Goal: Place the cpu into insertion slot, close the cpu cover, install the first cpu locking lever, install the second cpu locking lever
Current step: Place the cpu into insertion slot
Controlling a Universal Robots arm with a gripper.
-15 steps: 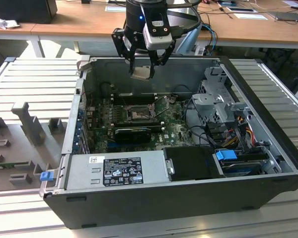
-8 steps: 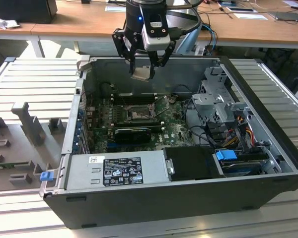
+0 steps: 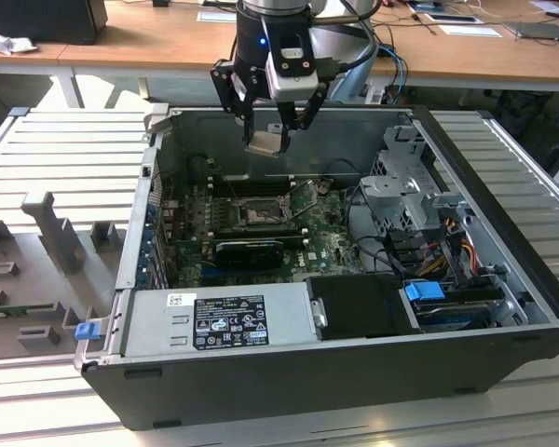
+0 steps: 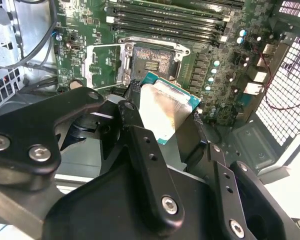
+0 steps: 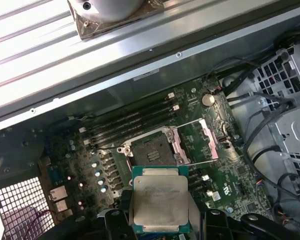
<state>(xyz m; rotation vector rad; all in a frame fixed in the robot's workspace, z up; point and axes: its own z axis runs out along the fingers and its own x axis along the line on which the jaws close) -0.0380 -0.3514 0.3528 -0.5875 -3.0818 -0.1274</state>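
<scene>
The gripper [image 3: 267, 131] has its fingers clenched on the cpu [image 5: 159, 200], a flat square chip with a pale grey metal top and a green rim. It hangs over the far side of the open computer case [image 3: 261, 382]. Inside, the socket [image 5: 151, 149] lies bare, with the cpu cover [image 4: 123, 60] flipped open beside it and a long black card [image 3: 252, 250] nearer.

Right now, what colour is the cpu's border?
The cpu border is teal green, clearest in the first wrist view.
</scene>
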